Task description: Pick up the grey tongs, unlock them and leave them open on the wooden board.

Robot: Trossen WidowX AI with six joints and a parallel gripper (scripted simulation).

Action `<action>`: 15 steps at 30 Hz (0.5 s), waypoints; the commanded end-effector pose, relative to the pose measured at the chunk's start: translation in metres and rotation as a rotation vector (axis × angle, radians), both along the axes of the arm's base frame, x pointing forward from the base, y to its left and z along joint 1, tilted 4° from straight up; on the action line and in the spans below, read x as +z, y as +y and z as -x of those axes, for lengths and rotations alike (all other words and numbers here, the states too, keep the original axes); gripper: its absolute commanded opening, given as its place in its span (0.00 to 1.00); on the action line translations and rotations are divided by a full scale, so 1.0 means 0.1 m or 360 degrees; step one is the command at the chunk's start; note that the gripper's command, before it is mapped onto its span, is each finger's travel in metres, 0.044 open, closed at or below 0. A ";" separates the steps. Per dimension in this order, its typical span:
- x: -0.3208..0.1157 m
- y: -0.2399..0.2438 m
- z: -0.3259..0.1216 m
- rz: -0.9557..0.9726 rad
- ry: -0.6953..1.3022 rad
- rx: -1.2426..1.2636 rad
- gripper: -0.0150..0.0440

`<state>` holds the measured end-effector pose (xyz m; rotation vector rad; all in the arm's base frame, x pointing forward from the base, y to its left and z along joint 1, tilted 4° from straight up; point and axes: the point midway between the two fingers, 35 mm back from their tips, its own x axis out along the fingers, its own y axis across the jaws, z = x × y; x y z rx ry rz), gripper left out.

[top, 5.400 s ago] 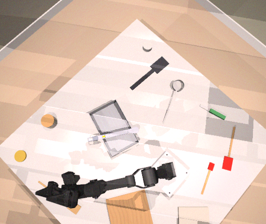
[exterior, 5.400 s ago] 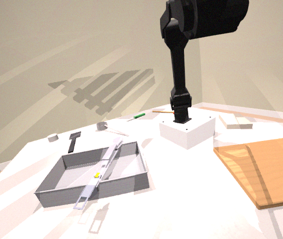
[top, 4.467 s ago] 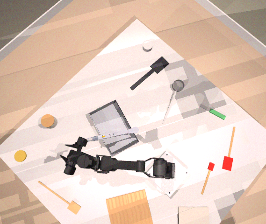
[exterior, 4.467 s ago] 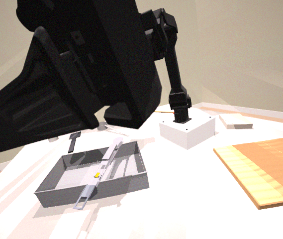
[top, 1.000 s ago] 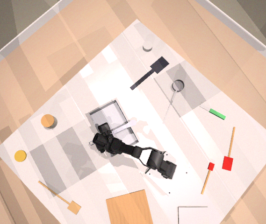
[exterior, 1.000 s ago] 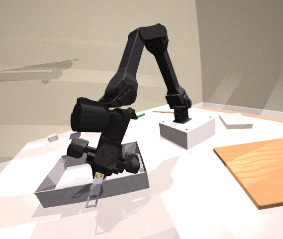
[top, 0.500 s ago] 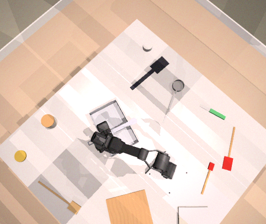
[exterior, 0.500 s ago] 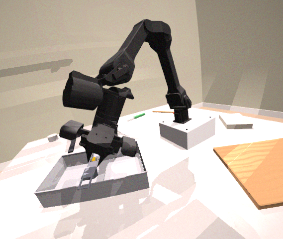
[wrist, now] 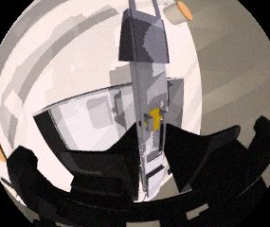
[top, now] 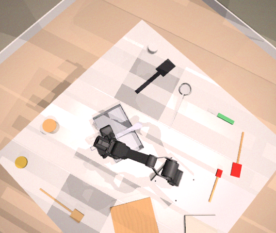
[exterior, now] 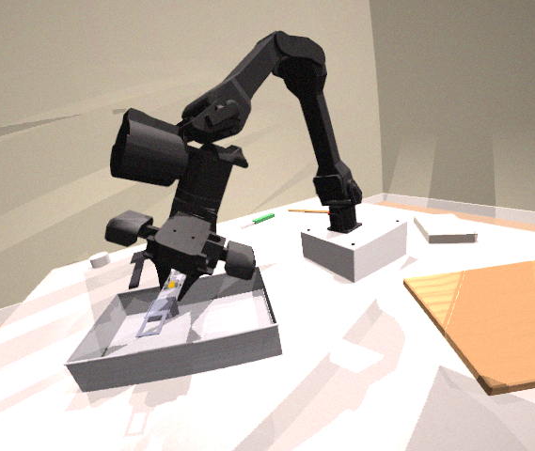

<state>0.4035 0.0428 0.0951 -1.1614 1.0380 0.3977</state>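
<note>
A six-jointed black robot arm (top: 138,155) (exterior: 253,72) grasps slim grey metal tongs (top: 127,130) (exterior: 163,306) (wrist: 149,90) in its black two-fingered gripper (exterior: 175,287) (wrist: 146,124), above a shallow grey rectangular roasting tin (top: 137,140) (exterior: 175,359) (wrist: 45,134) on a white table. The fingers are clamped near a small yellow part (exterior: 171,285) (wrist: 155,119), one end of the tongs slanting above the tin. The pick-up appears under way, the tongs seemingly lifted; unlocking and the trip to the flat, pale wooden board (top: 134,215) (exterior: 505,320), which lies well apart from the tin, remain. The tongs look narrow and probably locked; the next step is likely to turn the tips downward, then squeeze. The arm hides the grip from overhead, where the board is cut off by the frame's lower edge. Whether the lock has shifted cannot be made out, nor can any gap between tongs and tin be judged with certainty.
</note>
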 end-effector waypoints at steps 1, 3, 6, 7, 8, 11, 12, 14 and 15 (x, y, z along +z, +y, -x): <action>0.00 0.00 -0.02 -0.0047 0.0052 -0.0028 0.00; -0.01 0.00 -0.02 -0.0079 0.0094 -0.0046 0.00; -0.02 0.01 -0.03 -0.0126 0.0157 -0.0075 0.00; -0.03 0.01 -0.03 -0.0142 0.0178 -0.0085 0.00; -0.03 0.01 -0.02 -0.0158 0.0199 -0.0095 0.00; -0.04 0.01 -0.02 -0.0206 0.0262 -0.0128 0.00; -0.04 0.01 -0.02 -0.0222 0.0283 -0.0140 0.00; -0.04 0.01 -0.01 -0.0254 0.0326 -0.0164 0.00; -0.04 0.01 -0.01 -0.0270 0.0347 -0.0176 0.00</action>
